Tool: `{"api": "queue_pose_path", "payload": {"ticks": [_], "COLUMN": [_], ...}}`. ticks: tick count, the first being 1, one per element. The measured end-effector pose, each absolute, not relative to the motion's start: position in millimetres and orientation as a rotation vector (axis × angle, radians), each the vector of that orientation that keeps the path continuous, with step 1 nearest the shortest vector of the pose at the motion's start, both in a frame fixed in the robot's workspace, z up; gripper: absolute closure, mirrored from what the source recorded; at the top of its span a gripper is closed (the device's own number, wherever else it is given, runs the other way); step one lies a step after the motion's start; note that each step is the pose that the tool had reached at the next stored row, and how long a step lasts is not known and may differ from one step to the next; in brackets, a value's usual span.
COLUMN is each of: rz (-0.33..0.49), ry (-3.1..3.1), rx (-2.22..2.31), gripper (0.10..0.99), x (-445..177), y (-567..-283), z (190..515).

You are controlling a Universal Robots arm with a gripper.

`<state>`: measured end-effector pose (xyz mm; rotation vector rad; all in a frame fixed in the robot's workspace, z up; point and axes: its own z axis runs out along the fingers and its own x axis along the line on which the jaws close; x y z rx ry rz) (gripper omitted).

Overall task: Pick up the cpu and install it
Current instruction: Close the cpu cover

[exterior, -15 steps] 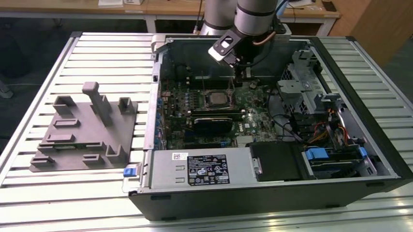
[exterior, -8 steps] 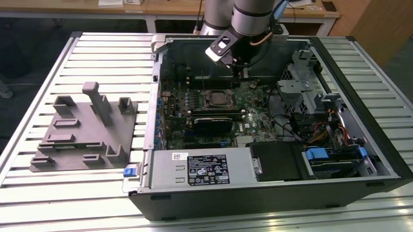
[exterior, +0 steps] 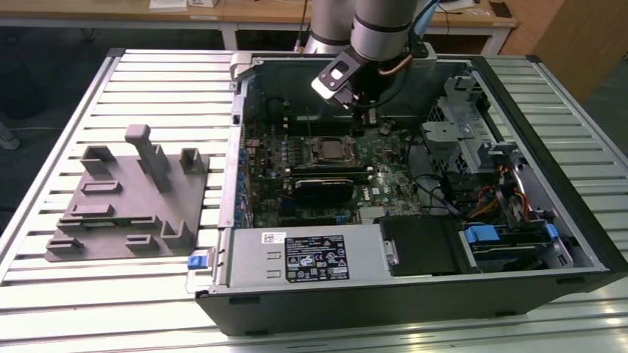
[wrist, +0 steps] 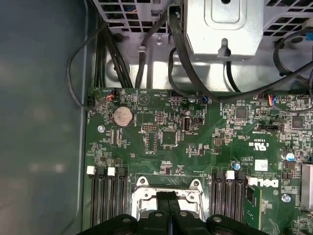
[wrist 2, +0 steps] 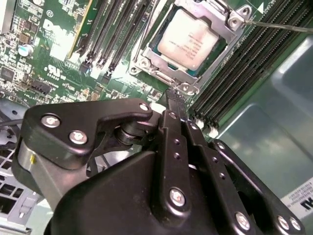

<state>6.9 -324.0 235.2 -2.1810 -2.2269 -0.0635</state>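
The cpu (wrist 2: pixel 190 39), a silvery square chip, lies flat in the motherboard socket with the metal bracket frame (wrist 2: pixel 161 66) around it. My gripper (wrist 2: pixel 172 97) hangs just above the socket's edge, its two slim black fingers pressed together and shut with nothing between them. In the first wrist view the fingertips (wrist: pixel 162 198) cover the middle of the socket frame (wrist: pixel 139 188). In the exterior view my gripper (exterior: pixel 367 112) hangs inside the open computer case, a little behind the socket (exterior: pixel 327 151).
Memory slots (wrist: pixel 105 200) flank the socket on both sides. Cables (wrist: pixel 117 63) and a metal drive cage (exterior: pixel 461 121) crowd the case. A grey box with a white label (exterior: pixel 304 254) fills the case's front. A grey plastic fixture (exterior: pixel 128 198) stands on the slatted table at the exterior view's left.
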Motion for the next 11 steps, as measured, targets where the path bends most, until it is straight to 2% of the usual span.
{"api": "queue_pose_path", "payload": {"ticks": [11], "rz": [-0.069], "ry": [-2.229], "rx": [-2.183], "gripper": [0.98], "x": [-15], "y": [-324], "z": [224]}}
